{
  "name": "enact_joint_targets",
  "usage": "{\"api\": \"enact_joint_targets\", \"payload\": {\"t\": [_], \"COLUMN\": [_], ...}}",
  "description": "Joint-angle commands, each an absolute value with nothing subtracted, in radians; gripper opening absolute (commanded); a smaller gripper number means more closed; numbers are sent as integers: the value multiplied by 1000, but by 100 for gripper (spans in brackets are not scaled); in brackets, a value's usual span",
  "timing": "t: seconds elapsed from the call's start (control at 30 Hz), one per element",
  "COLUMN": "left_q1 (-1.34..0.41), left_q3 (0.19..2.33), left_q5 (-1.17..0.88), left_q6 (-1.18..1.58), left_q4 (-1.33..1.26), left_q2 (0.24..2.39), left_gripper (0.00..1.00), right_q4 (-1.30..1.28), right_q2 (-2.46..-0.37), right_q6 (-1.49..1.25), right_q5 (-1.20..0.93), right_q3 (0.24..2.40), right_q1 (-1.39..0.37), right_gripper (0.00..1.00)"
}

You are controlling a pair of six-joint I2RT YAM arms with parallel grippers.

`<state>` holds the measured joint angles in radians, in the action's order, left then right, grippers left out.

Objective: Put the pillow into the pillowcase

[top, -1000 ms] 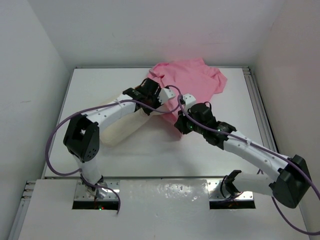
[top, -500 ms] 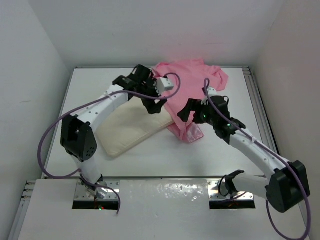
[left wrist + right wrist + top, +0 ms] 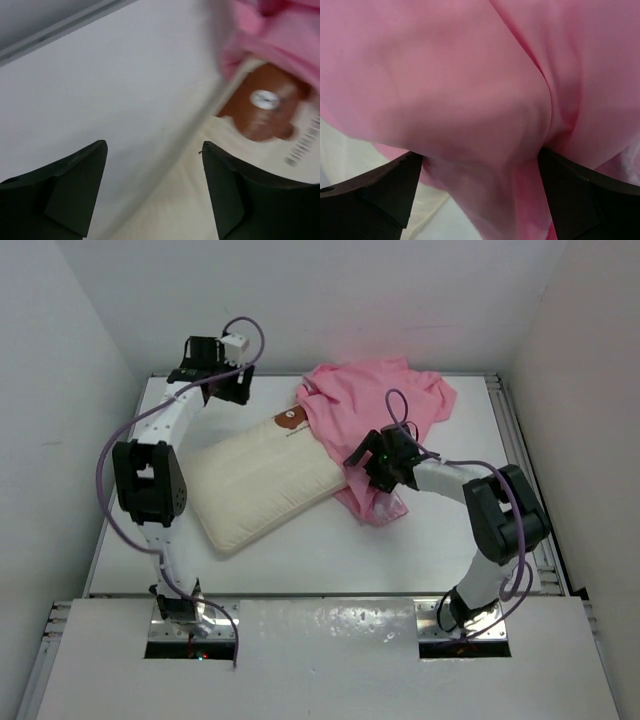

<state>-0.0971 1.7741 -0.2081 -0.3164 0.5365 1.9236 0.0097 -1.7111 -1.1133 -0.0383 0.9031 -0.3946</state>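
The cream-white pillow lies slanted on the table, its brown-red mark at the far end. The pink pillowcase is bunched at the back right and overlaps the pillow's right corner. My left gripper hangs open above the far left of the table, holding nothing. Its wrist view shows the pillow, the mark and the pillowcase under the left gripper. My right gripper stands open at the pillowcase's near edge. A fold of pillowcase bulges between the wide-apart fingers of the right gripper.
White walls close in the table on the left, back and right. A metal rail runs along the right edge. Purple cables loop off both arms.
Both grippers have opened. The left arm let go and swung up to the far left corner. The right arm folded back toward the pillowcase's near edge. The pillow now lies mostly uncovered.
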Motion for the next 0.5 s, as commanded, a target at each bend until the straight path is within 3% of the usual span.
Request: {"api": "enact_joint_targets", "payload": {"t": [0.0, 0.1, 0.13, 0.23, 0.47], "left_q1": [-28, -15, -21, -76, -257], "left_q3": [1810, 1720, 1685, 1551, 1185], "left_q5": [-60, -81, -93, -172, -325], "left_q6": [-291, -343, -368, -418, -497], "left_q4": [486, 450, 440, 420, 328], "left_q2": [2055, 2092, 2083, 2034, 1830], "left_gripper": [72, 65, 63, 57, 54], "right_q4": [92, 80, 83, 77, -191], "right_q2": [-1771, -1808, -1833, -1900, -2191], "right_q6": [-1174, -1152, -1151, -1118, -884], "right_q5": [-58, -58, -60, -74, -271], "right_q3": [969, 1017, 1028, 1099, 1612], "right_q1": [-400, -408, -405, -400, -408], "right_gripper": [94, 83, 75, 61, 51]}}
